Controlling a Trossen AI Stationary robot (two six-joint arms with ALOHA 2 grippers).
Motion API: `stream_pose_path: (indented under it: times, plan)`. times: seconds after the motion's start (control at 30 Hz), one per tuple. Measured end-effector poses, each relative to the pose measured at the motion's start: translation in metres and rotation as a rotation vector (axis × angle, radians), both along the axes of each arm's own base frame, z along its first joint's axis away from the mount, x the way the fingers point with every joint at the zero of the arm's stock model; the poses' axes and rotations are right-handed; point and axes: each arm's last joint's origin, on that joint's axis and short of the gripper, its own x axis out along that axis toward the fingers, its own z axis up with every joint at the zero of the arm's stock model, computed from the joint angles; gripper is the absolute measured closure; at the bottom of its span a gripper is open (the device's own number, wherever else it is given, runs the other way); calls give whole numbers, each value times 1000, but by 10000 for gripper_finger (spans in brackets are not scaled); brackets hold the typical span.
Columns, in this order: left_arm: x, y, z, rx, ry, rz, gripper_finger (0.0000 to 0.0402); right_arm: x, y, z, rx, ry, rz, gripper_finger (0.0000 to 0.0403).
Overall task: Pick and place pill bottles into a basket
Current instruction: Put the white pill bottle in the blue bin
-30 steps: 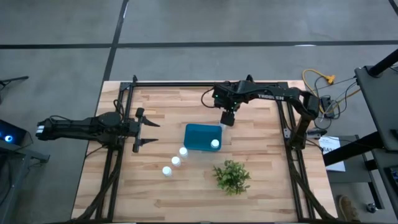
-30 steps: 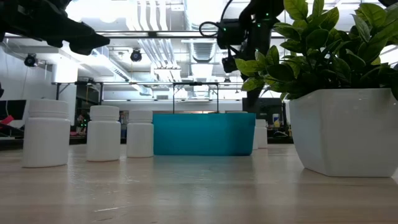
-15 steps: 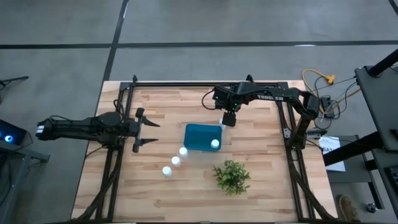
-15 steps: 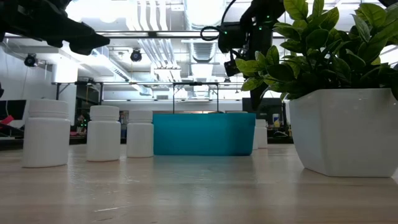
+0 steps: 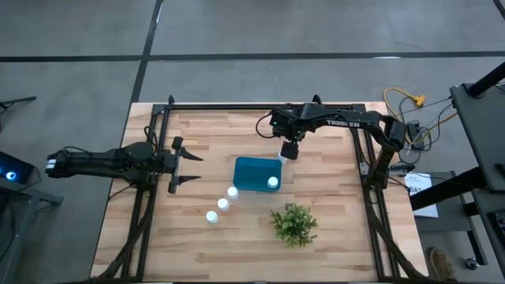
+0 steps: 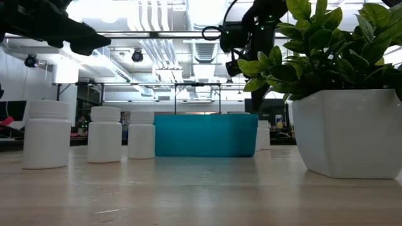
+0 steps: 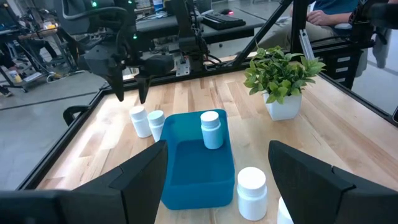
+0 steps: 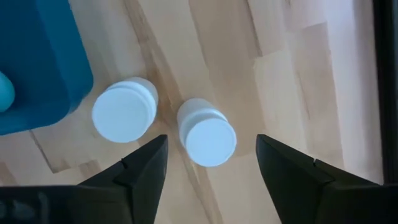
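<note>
The teal basket lies mid-table with one white pill bottle standing in it, also seen in the left wrist view. Three bottles stand in a slanting row on the wood near the basket's near left corner. Two more bottles stand upright just beyond the basket's far right corner. My right gripper hangs open above these two, well clear of them in the low view, its fingers to either side of the one farther from the basket. My left gripper waits open at the table's left.
A small green plant in a white pot stands near the front, right of the bottle row. Black frame rails run along the table's edges. A person sits beyond the table.
My right gripper has gone a little toward the table's right edge above the two far bottles, staying open and high, and has then kept still.
</note>
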Motion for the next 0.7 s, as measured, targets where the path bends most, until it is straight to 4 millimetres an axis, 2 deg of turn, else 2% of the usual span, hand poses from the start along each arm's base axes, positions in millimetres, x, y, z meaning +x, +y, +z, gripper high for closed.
stream_pose_path:
  times: [0.3, 0.7]
  plan:
    - [0, 0, 0, 0, 0, 0, 140, -3, 1, 1, 11, 35, -6, 119]
    - [0, 0, 0, -23, 0, 6, 140, -4, 0, 1, 67, 21, -4, 115]
